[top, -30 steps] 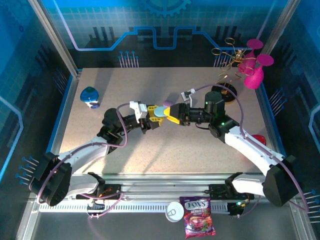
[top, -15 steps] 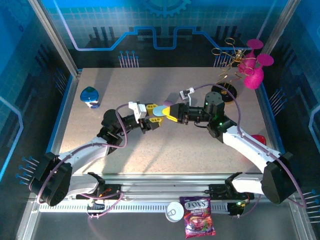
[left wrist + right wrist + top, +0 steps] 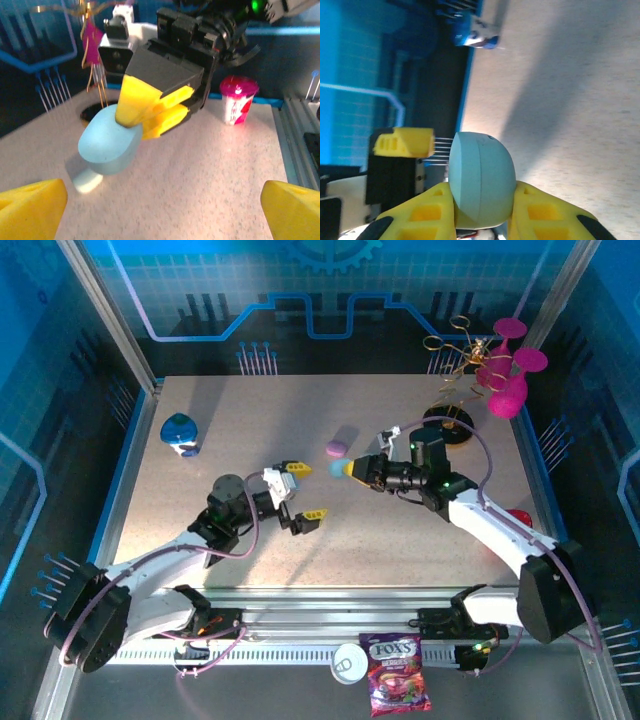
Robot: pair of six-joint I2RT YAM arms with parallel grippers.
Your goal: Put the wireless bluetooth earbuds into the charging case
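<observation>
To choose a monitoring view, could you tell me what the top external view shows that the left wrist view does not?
Top external adds the purple case on the table and the blue-lidded tub at far left. Left wrist adds a close-up of the pale blue case hanging clear of the table. Both show the right gripper clamped on that case.

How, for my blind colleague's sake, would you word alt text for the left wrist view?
The right hand grips a pale blue charging case over the speckled table. The left hand is open, its yellow fingertips in the bottom corners.
</observation>
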